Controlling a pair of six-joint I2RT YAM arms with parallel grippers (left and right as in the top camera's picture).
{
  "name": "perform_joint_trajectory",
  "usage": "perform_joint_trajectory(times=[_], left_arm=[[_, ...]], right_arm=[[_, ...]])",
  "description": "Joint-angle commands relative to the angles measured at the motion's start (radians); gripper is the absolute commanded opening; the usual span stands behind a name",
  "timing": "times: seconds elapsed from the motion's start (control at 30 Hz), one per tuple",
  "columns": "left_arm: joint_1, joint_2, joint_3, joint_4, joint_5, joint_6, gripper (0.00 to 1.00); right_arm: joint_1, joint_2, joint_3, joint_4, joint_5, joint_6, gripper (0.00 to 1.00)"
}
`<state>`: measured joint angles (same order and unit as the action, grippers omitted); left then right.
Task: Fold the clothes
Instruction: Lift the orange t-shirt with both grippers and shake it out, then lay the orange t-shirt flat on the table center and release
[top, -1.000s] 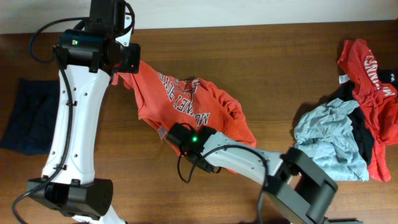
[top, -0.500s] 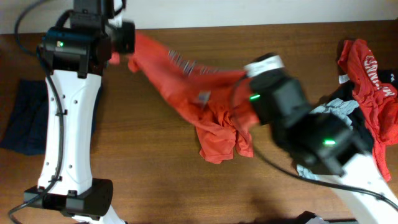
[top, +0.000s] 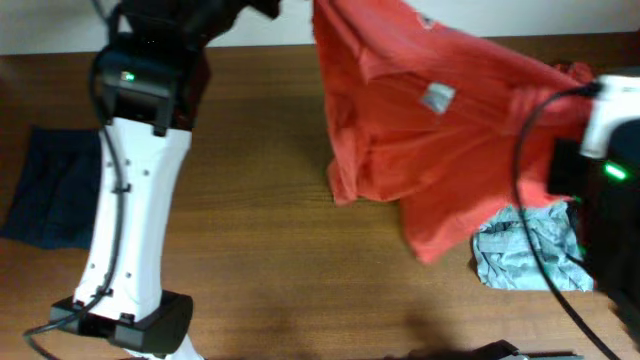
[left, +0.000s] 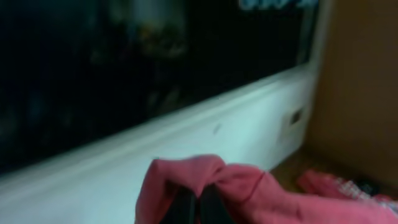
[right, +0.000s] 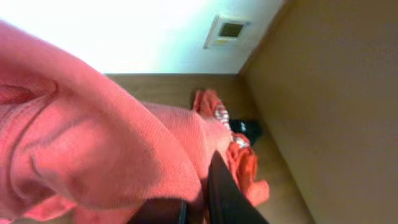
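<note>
An orange-red t-shirt (top: 440, 130) hangs spread in the air above the table, held up between both arms. My left gripper (left: 198, 202) is shut on one edge of the orange-red t-shirt (left: 242, 186) near the top of the overhead view. My right gripper (right: 196, 199) is shut on another edge of the shirt (right: 93, 155), at the right in the overhead view. The shirt's lower part droops toward the table's middle. A white tag (top: 436, 97) shows on the shirt.
A light grey-blue garment (top: 525, 255) lies at the right, partly under the hanging shirt. A dark navy garment (top: 45, 185) lies folded at the left edge. Another red garment (right: 239, 162) lies on the table in the right wrist view.
Both arms have lifted the orange-red shirt off the table and pulled it apart; it now hangs spread high and to the right. The right arm moved to the far right.
</note>
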<state>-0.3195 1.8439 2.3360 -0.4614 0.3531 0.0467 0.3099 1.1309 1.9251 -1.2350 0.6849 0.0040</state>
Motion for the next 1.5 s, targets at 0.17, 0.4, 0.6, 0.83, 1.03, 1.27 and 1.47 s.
perform_joint_trajectory(times=[0.17, 0.4, 0.6, 0.83, 1.03, 1.27, 1.47], left_arm=[[-0.013, 0.013, 0.018, 0.076, -0.047, -0.008, 0.0], [0.079, 0.076, 0.018, -0.081, -0.062, 0.086, 0.0], [0.171, 0.139, 0.018, -0.209, -0.092, 0.143, 0.0], [0.254, 0.148, 0.018, -0.23, -0.141, 0.158, 0.03], [0.278, 0.148, 0.018, -0.236, -0.175, 0.169, 0.33], [0.279, 0.143, 0.019, -0.274, -0.265, 0.169, 0.66], [0.277, 0.11, 0.019, -0.399, -0.264, 0.168, 0.82]], right_arm=[[-0.009, -0.019, 0.275, -0.163, -0.156, 0.007, 0.04], [-0.009, 0.066, 0.233, -0.285, -0.779, -0.195, 0.04], [0.046, 0.237, 0.142, -0.4, -1.141, -0.356, 0.04], [0.314, 0.43, 0.074, -0.396, -1.216, -0.44, 0.05], [0.553, 0.639, 0.074, -0.352, -1.216, -0.472, 0.12], [0.678, 0.733, 0.075, -0.256, -1.117, -0.47, 0.41], [0.586, 0.668, 0.077, -0.209, -0.859, -0.315, 0.63]])
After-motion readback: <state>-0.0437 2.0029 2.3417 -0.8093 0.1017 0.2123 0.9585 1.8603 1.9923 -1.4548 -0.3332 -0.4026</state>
